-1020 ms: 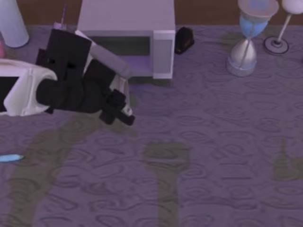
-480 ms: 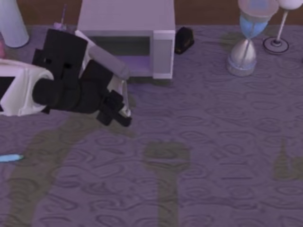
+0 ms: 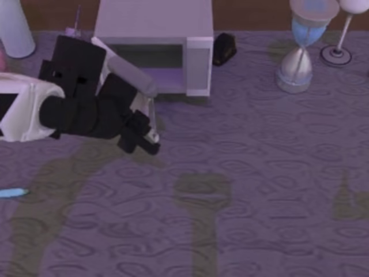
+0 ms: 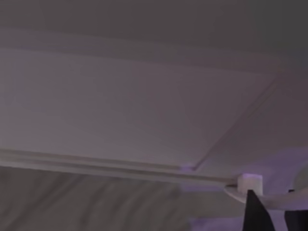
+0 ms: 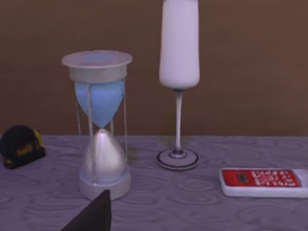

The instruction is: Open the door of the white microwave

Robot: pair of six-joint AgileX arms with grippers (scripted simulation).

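Now | left jaws (state unclear) at door | no readable labels

Our left arm, white-shelled near the top view's left edge and black along its forearm and wrist, reaches rightward low across the table. Its black two-finger left gripper sits at the end, angled toward the table's near right. In the left wrist view, a dark fingertip shows at the frame's edge. Our right arm shows only as a dark sliver in its own wrist view.
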